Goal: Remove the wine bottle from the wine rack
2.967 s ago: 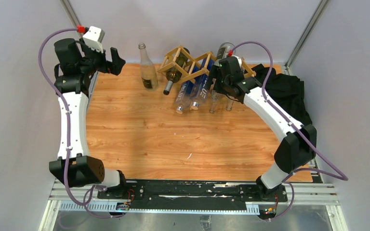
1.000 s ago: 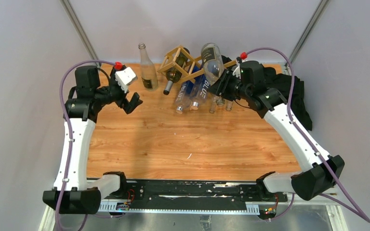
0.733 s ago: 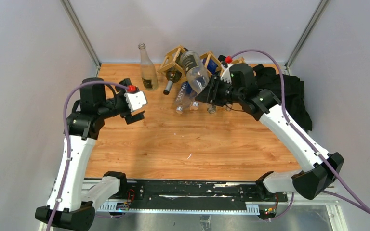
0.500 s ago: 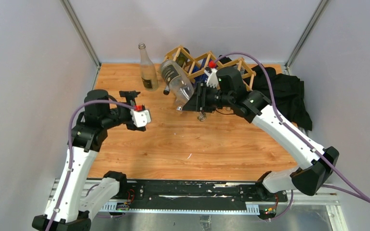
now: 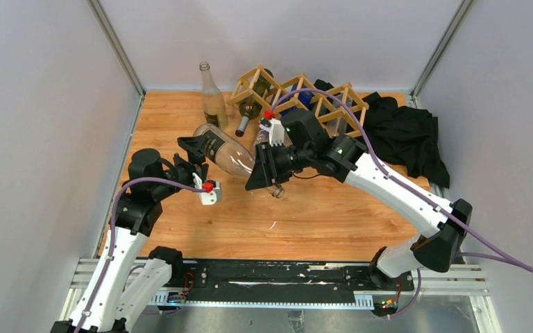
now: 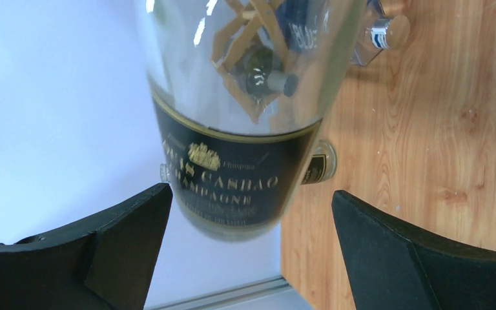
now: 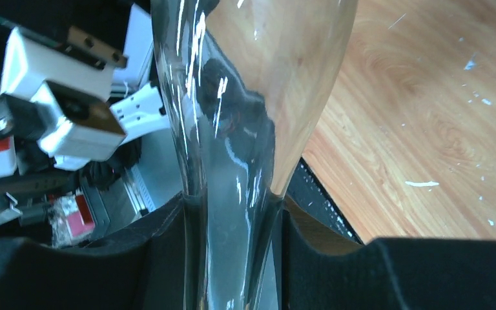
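Observation:
A clear wine bottle [image 5: 223, 150] with a black champagne label hangs tilted above the table, left of the light-wood lattice wine rack [image 5: 323, 100] and apart from it. My right gripper [image 5: 261, 168] is shut on its neck; in the right wrist view the glass neck [image 7: 232, 187] is pinched between both black pads, with the gripper [image 7: 232, 258] around it. My left gripper [image 5: 196, 154] stands open at the bottle's base. In the left wrist view the labelled base [image 6: 232, 174] sits just ahead of the gap of that gripper [image 6: 245, 252], touching neither finger.
A clear bottle [image 5: 213, 97] stands upright at the back left. A dark bottle [image 5: 252, 107] lies in the rack's left end, neck toward me. A black cloth [image 5: 406, 132] is heaped at the back right. Grey walls close in both sides.
My right gripper has carried the bottle off the rack, left and toward me. My left arm has swung in from the back left, bringing its open jaws to the bottle's base.

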Controlling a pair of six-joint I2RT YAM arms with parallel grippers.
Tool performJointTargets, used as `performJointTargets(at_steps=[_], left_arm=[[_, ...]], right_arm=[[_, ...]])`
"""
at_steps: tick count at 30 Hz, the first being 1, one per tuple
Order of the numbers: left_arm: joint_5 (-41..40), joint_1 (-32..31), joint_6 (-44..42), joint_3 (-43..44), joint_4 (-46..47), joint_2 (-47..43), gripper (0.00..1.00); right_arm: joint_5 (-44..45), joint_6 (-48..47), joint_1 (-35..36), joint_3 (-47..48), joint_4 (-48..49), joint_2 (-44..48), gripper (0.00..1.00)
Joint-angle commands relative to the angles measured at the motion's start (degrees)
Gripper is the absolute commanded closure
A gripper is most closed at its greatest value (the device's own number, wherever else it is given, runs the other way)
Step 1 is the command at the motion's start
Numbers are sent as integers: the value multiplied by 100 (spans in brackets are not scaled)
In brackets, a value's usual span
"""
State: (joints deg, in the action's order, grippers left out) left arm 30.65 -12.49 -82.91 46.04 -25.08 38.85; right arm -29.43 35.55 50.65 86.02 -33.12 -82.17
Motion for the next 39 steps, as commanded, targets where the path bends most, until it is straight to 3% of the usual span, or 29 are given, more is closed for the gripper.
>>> performJointTargets(at_steps=[1, 17, 20, 21, 22, 24, 25, 28, 31, 39], left_arm=[[49, -34, -703, -162, 103, -36, 0], [143, -43, -990, -357, -104, -156, 1], [208, -43, -921, -254, -168, -149, 23], [224, -41, -871, -232, -141, -163, 37], [230, -43, -721, -244, -19, -189, 60], [212, -43, -344, -378, 522, -312, 86], [181, -43, -58, -478, 844, -387, 96], [90, -43, 601, -681, 1436, -565, 100], [-29, -43, 1241, -712, 1662, -639, 100], [-359, -43, 3244, -504, 1864, -639, 100]], right_arm=[[-515, -673, 319, 682, 617, 116, 100], [-468, -1691, 1179, 1260, -376, -244, 100], [-213, -1711, 1184, 1298, -468, -263, 100], [-126, -1728, 1177, 1330, -512, -278, 96], [-26, -1744, 1175, 1362, -552, -290, 87], [172, -1783, 1154, 1397, -609, -264, 60], [266, -1798, 1138, 1403, -615, -238, 51], [573, -1831, 1069, 1383, -626, -112, 32], [928, -1905, 962, 1395, -637, 69, 20], [2123, -2009, 718, 1450, -283, 754, 14]])
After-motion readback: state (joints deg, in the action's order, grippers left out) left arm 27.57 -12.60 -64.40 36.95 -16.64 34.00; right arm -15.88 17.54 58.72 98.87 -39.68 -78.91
